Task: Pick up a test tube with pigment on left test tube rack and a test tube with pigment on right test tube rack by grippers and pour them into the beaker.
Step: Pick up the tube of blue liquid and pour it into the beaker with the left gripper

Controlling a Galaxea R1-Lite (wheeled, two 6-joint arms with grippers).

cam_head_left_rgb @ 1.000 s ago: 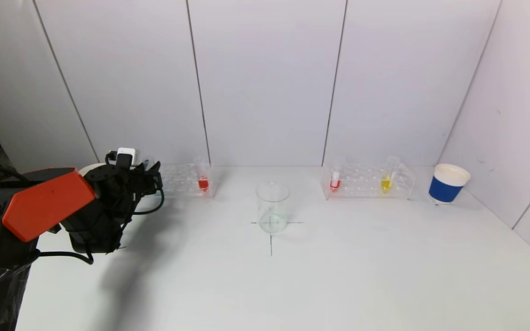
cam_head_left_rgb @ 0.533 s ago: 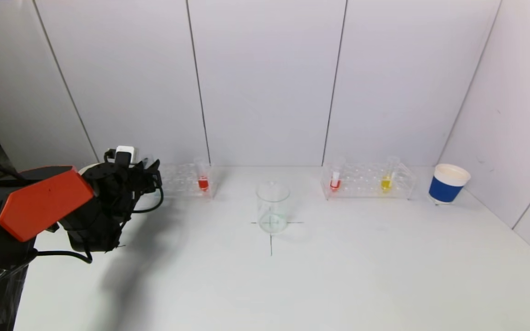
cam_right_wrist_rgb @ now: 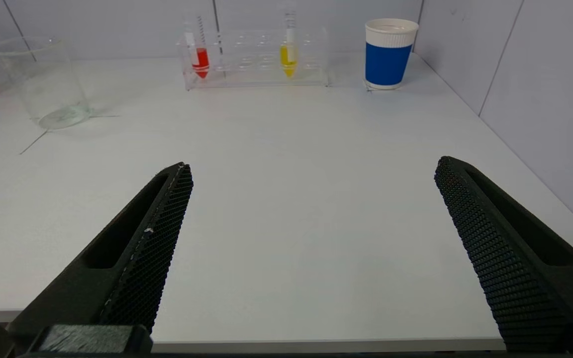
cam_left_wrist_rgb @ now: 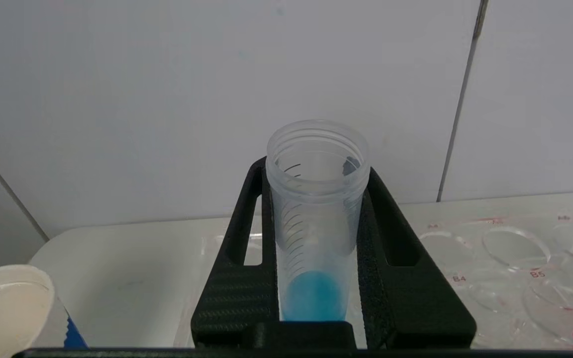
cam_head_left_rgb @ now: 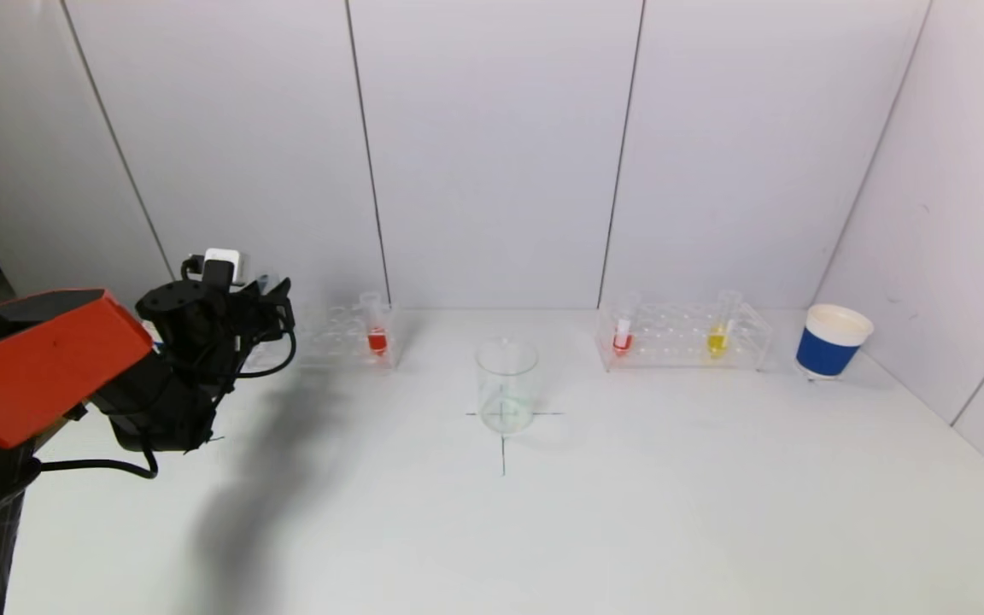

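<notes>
The blue-pigment test tube (cam_left_wrist_rgb: 316, 219) is a clear, threaded-mouth plastic tube with a small pool of blue liquid at its tip, open at the top with no cap. It is clamped between the 2 fingers (cam_left_wrist_rgb: 396, 258) of the left gripper (cam_left_wrist_rgb: 316, 278), upright, above the left test tube rack (cam_head_left_rgb: 330, 337) at the far left of the table (cam_head_left_rgb: 629, 512). It looks light and stiff, but its smooth round wall could slip or turn in the pads, so a hold on the mid-body, below the threads, seems best, as here. Being uncapped, it should stay upright until it is over the beaker (cam_head_left_rgb: 506, 384), which stands well apart at the table's middle on a drawn cross.

A red tube (cam_head_left_rgb: 377, 333) stands in the left rack. The right test tube rack (cam_head_left_rgb: 684, 337) holds a red tube and a yellow tube (cam_head_left_rgb: 718, 333); a blue paper cup (cam_head_left_rgb: 832, 342) sits beside it. The right gripper (cam_right_wrist_rgb: 311, 248) hangs near the table's front edge, jaws wide apart and empty.
</notes>
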